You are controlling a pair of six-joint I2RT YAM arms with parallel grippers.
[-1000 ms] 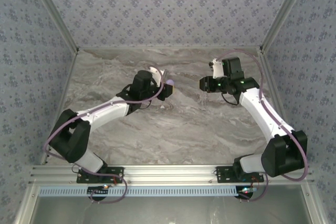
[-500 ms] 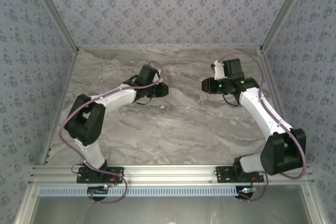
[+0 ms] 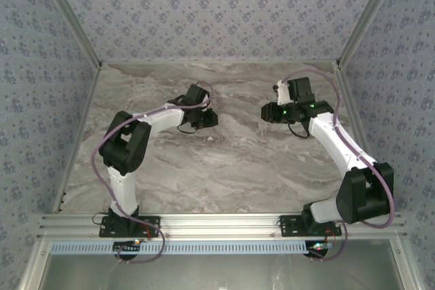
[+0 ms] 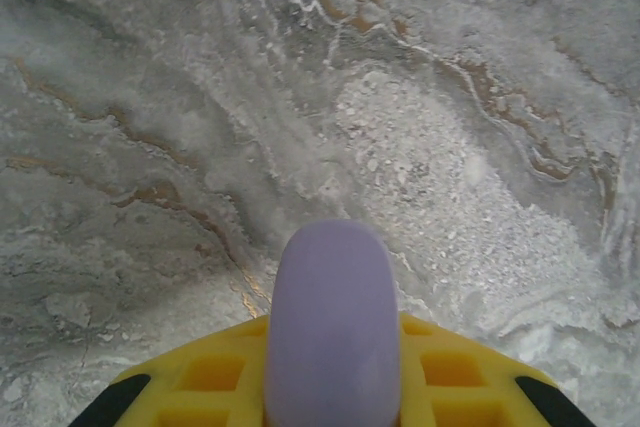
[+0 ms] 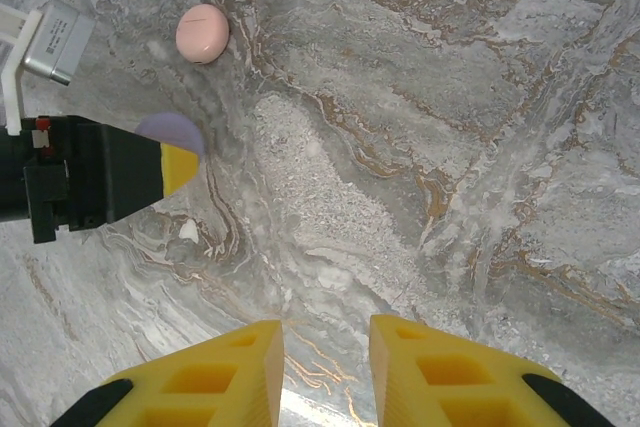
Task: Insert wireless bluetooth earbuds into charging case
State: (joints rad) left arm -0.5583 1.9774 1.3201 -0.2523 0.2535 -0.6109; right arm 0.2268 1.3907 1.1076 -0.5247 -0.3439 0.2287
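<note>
**Lilac earbud (image 4: 332, 317) case could slip from its pinch**

Nearest us in the right wrist view, the right gripper (image 5: 325, 342) hangs with its yellow fingers (image 5: 430, 367) parted and nothing between them, above the marble table (image 5: 450, 97). Further on lies a small white fleck (image 5: 188, 230), then the left gripper (image 5: 180, 165), clenched on the lilac earbud case, which pokes out past its fingertips (image 4: 210, 377). Beyond that a pink earbud (image 5: 202, 33) case rests on the table, well apart from both grippers. We judge a slip the main risk: the lilac earbud case looks smooth and rounded, so a squeeze off its middle could squirt it out. It might then roll away or knock the pink one.
</note>
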